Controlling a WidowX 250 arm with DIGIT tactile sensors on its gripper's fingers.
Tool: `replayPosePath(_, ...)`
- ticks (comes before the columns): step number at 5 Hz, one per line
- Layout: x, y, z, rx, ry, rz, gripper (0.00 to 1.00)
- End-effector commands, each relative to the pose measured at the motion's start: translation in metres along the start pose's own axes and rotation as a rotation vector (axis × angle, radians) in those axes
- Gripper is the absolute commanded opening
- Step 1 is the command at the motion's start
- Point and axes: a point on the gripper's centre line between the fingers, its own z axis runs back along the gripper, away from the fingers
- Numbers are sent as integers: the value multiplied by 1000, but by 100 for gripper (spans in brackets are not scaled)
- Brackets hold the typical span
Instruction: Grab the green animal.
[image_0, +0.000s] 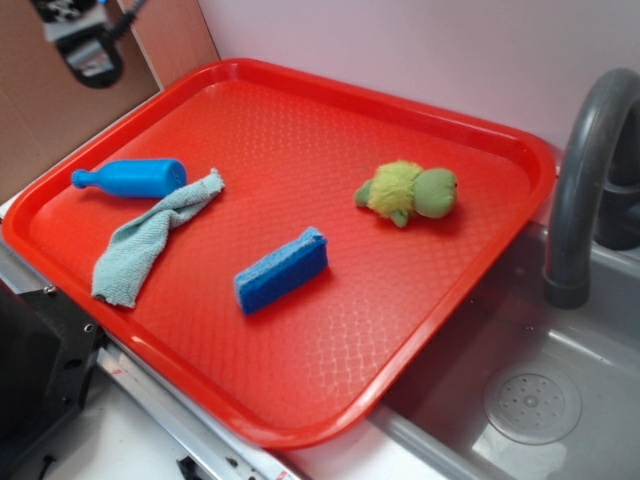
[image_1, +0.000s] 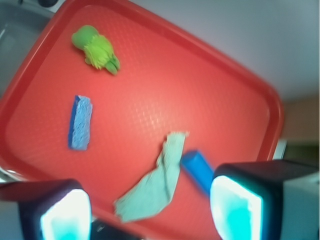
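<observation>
The green animal (image_0: 408, 192) is a small fuzzy yellow-green plush with a darker green head. It lies on the right part of the red tray (image_0: 300, 330). In the wrist view the green animal (image_1: 96, 48) sits at the upper left. My gripper (image_0: 88, 45) hangs high above the tray's far left corner, only partly in frame. In the wrist view my gripper (image_1: 150, 210) is open and empty, its two pads far apart, over the teal cloth (image_1: 152, 182) and far from the toy.
A blue sponge (image_0: 282, 270) lies mid-tray. A pale teal cloth (image_0: 150, 237) and a blue bottle-shaped toy (image_0: 132, 177) lie at the left. A grey faucet (image_0: 585, 170) and sink (image_0: 530, 400) stand to the right. Cardboard stands behind at the left.
</observation>
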Motion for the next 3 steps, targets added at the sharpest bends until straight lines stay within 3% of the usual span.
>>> replayPosePath(1, 68, -7, -20, -63, -219, -199, 100)
replayPosePath(2, 91, -13, -38, -64, -205, -280, 100)
replayPosePath(3, 114, -28, -76, -149, -168, -409, 100)
